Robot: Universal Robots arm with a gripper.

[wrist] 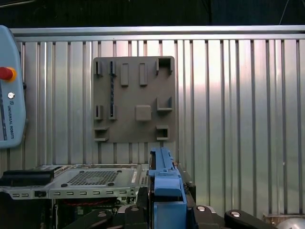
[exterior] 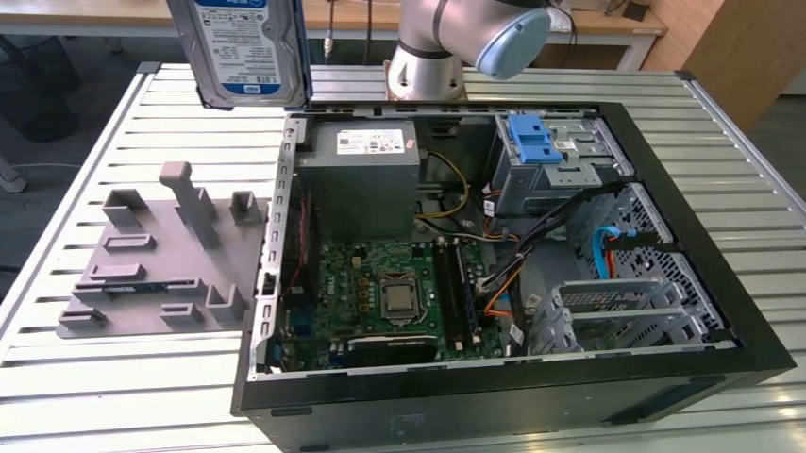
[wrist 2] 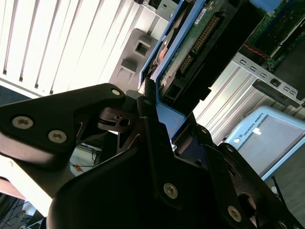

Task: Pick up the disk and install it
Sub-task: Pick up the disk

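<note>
The disk (exterior: 245,47) hangs in the air at the far side of the bench (exterior: 113,377), upright with its white-and-blue label facing the exterior camera, above the far corner of the computer case (exterior: 504,392) on the exterior view's left and clear of everything below. In both wrist views the end effector (wrist: 167,212) is pressed onto the disk's blue plastic bracket, its black fingers (wrist 2: 147,109) pinching the frame at one end with the green circuit side of the drive stretching away beyond them. I judge the drive dense and rigid for its size and intolerant of knocks; the bare metal faces look slick and the circuit board should not be squeezed, so the bracket edges are the sensible place to hold it. The case lies open on its side and holds a grey power-supply box (exterior: 365,170), a motherboard (exterior: 391,293), bundled cables (exterior: 504,250) and a grey drive cage (exterior: 554,156) with a blue latch. Beside the case on the exterior view's left lies a grey fixture plate (exterior: 151,255) with raised slots.
</note>
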